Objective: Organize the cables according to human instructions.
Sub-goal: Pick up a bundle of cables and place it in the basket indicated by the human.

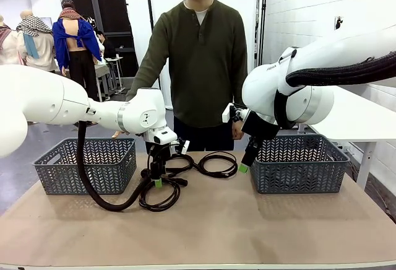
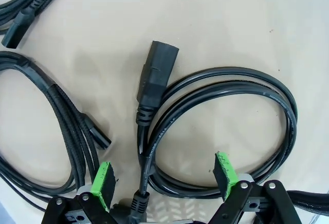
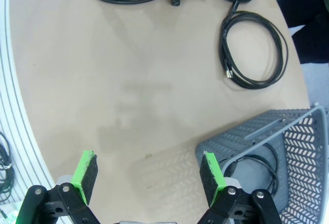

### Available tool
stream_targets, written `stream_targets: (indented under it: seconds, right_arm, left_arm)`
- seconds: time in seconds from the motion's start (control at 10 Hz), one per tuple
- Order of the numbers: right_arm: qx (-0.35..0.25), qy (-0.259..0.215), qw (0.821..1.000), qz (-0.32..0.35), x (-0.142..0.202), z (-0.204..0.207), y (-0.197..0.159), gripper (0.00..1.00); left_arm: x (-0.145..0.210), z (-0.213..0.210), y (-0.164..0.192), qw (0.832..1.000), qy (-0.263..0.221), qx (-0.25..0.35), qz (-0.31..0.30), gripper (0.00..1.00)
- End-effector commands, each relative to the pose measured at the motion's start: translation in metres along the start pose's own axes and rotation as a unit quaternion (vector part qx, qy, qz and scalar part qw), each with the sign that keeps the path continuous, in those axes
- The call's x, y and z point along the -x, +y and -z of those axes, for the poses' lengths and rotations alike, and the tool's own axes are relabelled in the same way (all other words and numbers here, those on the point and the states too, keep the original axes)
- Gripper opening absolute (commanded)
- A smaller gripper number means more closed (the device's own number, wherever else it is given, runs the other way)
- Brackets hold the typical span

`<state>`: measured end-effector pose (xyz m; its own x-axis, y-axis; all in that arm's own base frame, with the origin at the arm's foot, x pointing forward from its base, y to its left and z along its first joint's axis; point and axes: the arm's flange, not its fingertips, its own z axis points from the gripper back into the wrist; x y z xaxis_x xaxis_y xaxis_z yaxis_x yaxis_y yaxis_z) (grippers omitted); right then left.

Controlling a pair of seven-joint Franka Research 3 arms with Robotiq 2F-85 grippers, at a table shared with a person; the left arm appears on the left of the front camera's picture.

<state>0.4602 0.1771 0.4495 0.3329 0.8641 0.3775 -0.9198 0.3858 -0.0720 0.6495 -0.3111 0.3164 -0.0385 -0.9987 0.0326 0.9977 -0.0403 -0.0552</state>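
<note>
Several black cables lie looped at the table's middle: one (image 1: 217,164) toward the right, one (image 1: 162,197) nearer me, one (image 1: 177,161) behind it. My left gripper (image 1: 157,176) hangs open just above the near loop. In the left wrist view its green pads (image 2: 103,184) straddle a cable loop (image 2: 234,126) with a chunky plug (image 2: 156,78); a braided cable (image 2: 66,131) lies beside it. My right gripper (image 1: 244,165) is open and holds nothing, by the right basket's left edge. In the right wrist view the right gripper (image 3: 148,176) hovers over bare table, far from a small cable loop (image 3: 254,49). The human (image 1: 199,59) stands at the far side.
A grey basket (image 1: 86,166) stands at the left, another grey basket (image 1: 301,166) at the right; the right basket (image 3: 288,131) holds a black cord (image 3: 258,166). My left arm's thick black hose (image 1: 99,189) droops onto the table. Bare tabletop stretches along the front.
</note>
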Motion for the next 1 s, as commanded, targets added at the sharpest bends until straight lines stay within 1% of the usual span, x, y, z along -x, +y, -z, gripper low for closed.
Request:
stream_targets:
  seconds: [0.0, 0.4, 0.5, 0.9]
  right_arm:
    - [0.003, 0.002, 1.0, 0.003, -0.0008, -0.0004, -0.0006, 1.0]
    - [0.003, 0.002, 1.0, 0.003, -0.0008, -0.0004, -0.0006, 1.0]
    - [0.003, 0.002, 1.0, 0.003, -0.0008, -0.0004, -0.0006, 1.0]
    - [0.003, 0.002, 1.0, 0.003, -0.0008, -0.0004, -0.0006, 1.0]
  left_arm:
    - [-0.0007, 0.0025, 0.0107, 1.0, 0.013, -0.005, -0.014, 1.0]
    - [-0.0016, 0.0067, 0.0138, 1.0, 0.011, -0.006, -0.015, 1.0]
    - [-0.0016, 0.0065, 0.0142, 1.0, 0.008, -0.002, -0.017, 0.94]
    - [-0.0021, 0.0066, 0.0131, 1.0, 0.011, 0.006, -0.015, 0.16]
